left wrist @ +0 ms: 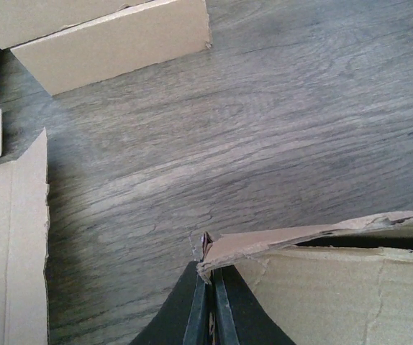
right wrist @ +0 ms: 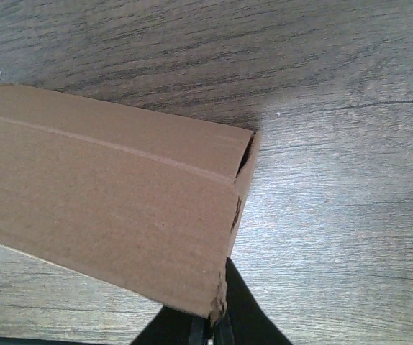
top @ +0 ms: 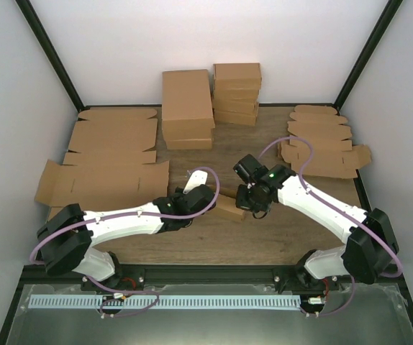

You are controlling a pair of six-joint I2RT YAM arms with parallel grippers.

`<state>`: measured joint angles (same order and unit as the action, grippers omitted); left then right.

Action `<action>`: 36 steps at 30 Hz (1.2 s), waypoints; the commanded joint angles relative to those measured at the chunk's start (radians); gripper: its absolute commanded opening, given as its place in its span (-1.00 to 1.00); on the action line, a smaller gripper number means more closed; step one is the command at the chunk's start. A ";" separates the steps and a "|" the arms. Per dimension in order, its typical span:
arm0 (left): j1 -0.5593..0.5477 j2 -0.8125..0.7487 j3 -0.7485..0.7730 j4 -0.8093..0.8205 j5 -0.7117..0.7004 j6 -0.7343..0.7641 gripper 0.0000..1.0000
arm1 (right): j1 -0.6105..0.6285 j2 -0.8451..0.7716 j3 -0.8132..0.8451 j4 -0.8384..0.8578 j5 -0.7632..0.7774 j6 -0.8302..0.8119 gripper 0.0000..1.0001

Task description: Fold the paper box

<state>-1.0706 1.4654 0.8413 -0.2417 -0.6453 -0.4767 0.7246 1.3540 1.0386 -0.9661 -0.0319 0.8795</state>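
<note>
At the left of the overhead view lie large flat cardboard blanks [top: 109,172]. Beside them, toward the lower centre, the left gripper [left wrist: 209,287] is pinched tight on a ragged corner of the paper box [top: 229,209]. Its fingers [left wrist: 192,316] press together on a thin, frayed edge of board at the bottom middle of the left wrist view. The box is held above the wooden table [top: 264,241] at the centre of the overhead frame, between the two arms and well apart from the stacked finished boxes [top: 188,108] at the upper centre. To the right, the right gripper [right wrist: 210,329] is clamped on the box's lower corner at the bottom middle of the right wrist view. There an end panel meets the long side, and a narrow dark gap shows along the seam. The step in hand looks like closing up this end so the carton holds its shape. Doing it well calls for the two grips to work gently against each other, the left as a steady anchor while the right presses the end panel flush until the gap disappears. The torn edge under the left fingers suggests weak board there, so a hard pull could rip it further; pushing along the creases is safer. Farther right, the smaller flat blanks [top: 321,147] lie out of the way.
</note>
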 commanded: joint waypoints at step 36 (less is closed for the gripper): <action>-0.062 0.021 0.015 0.085 0.173 -0.011 -0.89 | -0.013 0.023 0.008 0.298 -0.250 0.100 -0.98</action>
<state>-1.0752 1.4700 0.8413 -0.2504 -0.6720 -0.4778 0.6949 1.3663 1.0420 -0.9413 -0.1452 0.9703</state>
